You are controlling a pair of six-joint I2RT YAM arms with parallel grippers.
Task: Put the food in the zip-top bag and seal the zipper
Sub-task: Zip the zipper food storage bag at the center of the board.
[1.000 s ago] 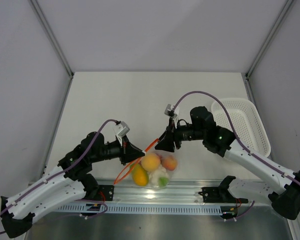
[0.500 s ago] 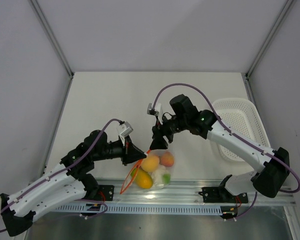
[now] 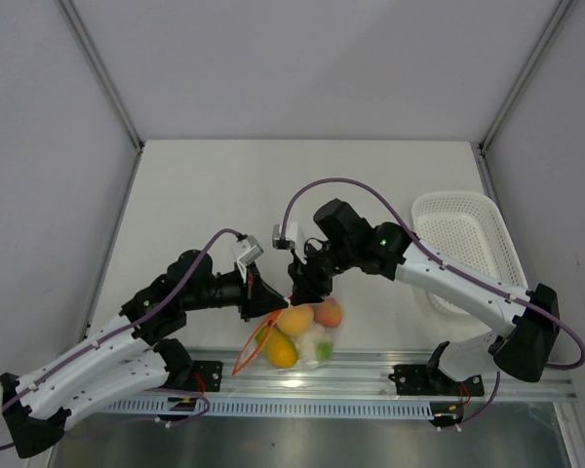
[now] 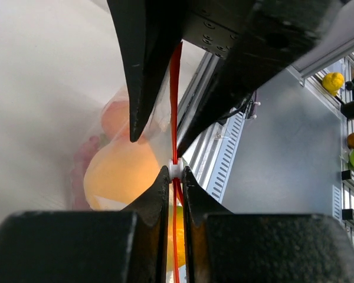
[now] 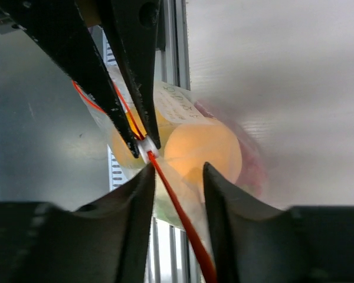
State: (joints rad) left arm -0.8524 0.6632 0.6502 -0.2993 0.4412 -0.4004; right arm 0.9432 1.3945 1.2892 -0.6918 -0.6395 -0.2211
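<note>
The left hand (image 3: 264, 297) is closed tight on the thin red-orange zipper strip (image 3: 246, 353) of the small clear floppy plastic bag (image 3: 324, 336), pinching it right at a small white end piece; the left wrist view shows its fingers (image 4: 159, 194) pressed together on that piece with the strip (image 4: 175, 88) running straight up away from them. The right hand (image 3: 300, 289) meets it from the far side, its two fingers (image 5: 135, 194) standing apart with the strip (image 5: 180, 209) passing through the gap between them, touching neither as far as can be seen. Below both hands the bag sits at the near edge of the white desk (image 3: 224, 195), just beside the metal rail (image 3: 370, 366); whether it rests or hangs cannot be told. Inside it are the toy foods: an orange round fruit (image 3: 294, 320), a yellow one (image 3: 279, 350), a peach-coloured one (image 3: 330, 313) and a white-green vegetable piece (image 3: 318, 347). A white perforated plastic basket (image 3: 468, 244) stands well apart on the right
</note>
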